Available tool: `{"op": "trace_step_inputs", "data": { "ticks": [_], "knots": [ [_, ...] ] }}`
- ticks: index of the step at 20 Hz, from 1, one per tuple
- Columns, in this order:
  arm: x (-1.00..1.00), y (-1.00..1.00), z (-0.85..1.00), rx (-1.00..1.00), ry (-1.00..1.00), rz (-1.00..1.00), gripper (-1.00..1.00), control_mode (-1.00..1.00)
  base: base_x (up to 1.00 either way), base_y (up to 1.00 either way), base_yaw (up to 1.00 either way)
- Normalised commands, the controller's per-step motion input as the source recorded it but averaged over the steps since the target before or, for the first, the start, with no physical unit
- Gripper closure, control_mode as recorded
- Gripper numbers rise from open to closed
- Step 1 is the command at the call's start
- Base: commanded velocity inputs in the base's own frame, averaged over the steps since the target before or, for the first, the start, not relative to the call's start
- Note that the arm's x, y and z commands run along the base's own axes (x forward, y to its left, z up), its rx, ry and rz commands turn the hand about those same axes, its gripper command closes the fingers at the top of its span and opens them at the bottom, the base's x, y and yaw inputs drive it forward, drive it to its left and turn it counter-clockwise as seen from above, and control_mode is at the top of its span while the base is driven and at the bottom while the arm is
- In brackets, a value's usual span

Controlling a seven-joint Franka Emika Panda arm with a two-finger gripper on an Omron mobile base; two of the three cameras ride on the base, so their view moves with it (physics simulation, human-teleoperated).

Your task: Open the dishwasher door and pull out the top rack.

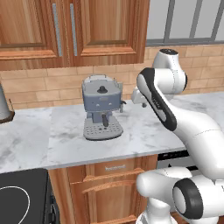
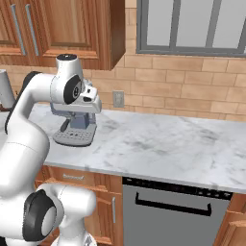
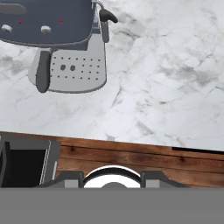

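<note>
The dishwasher door (image 2: 173, 221) is a plain grey panel under the counter at the lower right of the right base view. It stands closed, with a thin dark bar handle (image 2: 173, 205) and a black control strip (image 2: 178, 187) above. A bit of that strip (image 1: 173, 156) peeks past my arm in the left base view. The top rack is hidden behind the closed door. My gripper (image 3: 113, 180) hangs high over the marble counter beside the coffee machine, well left of and above the door. Its fingertips (image 3: 70, 178) stand wide apart, open, with nothing between them.
A grey coffee machine (image 1: 102, 111) (image 2: 74, 129) (image 3: 65, 57) stands on the marble counter (image 2: 158, 144). Wooden drawers (image 1: 109, 183) lie left of the dishwasher, and a black stove top (image 1: 22, 197) is further left. Upper cabinets (image 1: 87, 26) and a window (image 2: 192, 24) are above.
</note>
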Motion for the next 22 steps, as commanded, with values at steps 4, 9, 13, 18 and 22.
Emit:
{"op": "trace_step_inputs", "data": {
  "ticks": [4, 9, 13, 18, 22],
  "knots": [
    [0.0, 0.0, 0.0, 0.0, 0.0, 0.0, -1.0, 1.0, 0.0, 0.0, 0.0],
    [0.0, 0.0, 0.0, 0.0, 0.0, 0.0, -1.0, 1.0, -0.24, -0.16, -0.03],
    [0.0, 0.0, 0.0, 0.0, 0.0, 0.0, -1.0, 1.0, -0.54, -0.5, -0.03],
    [0.0, 0.0, 0.0, 0.0, 0.0, 0.0, -1.0, 1.0, -0.23, -0.75, 0.0],
    [0.0, 0.0, 0.0, 0.0, 0.0, 0.0, -1.0, 1.0, 0.0, -0.99, 0.0]
  ]
}}
